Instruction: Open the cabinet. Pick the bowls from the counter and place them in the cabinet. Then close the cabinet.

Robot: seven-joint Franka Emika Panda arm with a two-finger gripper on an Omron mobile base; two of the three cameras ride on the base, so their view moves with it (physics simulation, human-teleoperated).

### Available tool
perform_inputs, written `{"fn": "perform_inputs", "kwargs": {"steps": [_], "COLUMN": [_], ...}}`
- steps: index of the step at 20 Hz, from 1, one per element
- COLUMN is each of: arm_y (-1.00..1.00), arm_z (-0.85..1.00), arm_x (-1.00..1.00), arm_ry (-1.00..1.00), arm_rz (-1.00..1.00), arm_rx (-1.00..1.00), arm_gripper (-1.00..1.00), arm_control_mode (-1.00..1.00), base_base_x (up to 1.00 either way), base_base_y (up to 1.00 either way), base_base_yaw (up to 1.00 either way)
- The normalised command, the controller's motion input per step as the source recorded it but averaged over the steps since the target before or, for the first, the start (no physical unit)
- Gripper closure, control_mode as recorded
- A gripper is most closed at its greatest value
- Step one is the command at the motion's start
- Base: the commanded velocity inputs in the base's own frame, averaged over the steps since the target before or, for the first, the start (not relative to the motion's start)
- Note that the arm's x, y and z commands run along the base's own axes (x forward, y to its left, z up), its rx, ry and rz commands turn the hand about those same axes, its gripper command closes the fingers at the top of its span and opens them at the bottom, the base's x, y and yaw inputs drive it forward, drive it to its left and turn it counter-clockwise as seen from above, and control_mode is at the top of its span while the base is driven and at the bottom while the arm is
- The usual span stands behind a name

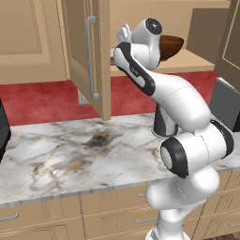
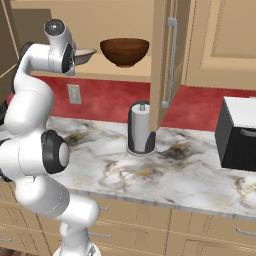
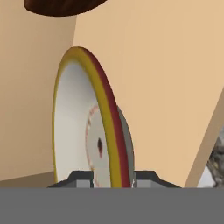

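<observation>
Cabinet point(image 2: 200, 45) in light tan wood, both doors swung wide, long silver bar handle on the right door edge point(image 2: 171, 60), shelf exposed above the marble counter point(image 2: 190, 175). Dark reddish-brown wooden bowl point(image 2: 124, 51) upright on the cabinet shelf, well inside the opening. Cream-white bowl point(image 3: 83, 127) with yellow and red-brown rim seen edge-on from the hand camera, gripped between the fingers just left of the wooden bowl point(image 3: 61, 6), its rim point(image 2: 84, 54) peeking out tilted beside it in the right base view.
</observation>
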Motion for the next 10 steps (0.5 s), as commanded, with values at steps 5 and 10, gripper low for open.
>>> {"fn": "perform_inputs", "kwargs": {"steps": [5,10], "arm_y": [0.00,-0.12], "arm_z": [0.00,0.02], "arm_x": [0.00,-0.57], "arm_ry": [0.00,0.00], "arm_rz": [0.00,-0.01], "arm_rx": [0.00,0.00], "arm_gripper": [-1.00,-1.00], "arm_control_mode": [-1.00,-1.00], "base_base_x": [0.00,0.00], "base_base_y": [0.00,0.00], "base_base_yaw": [0.00,0.00]}}
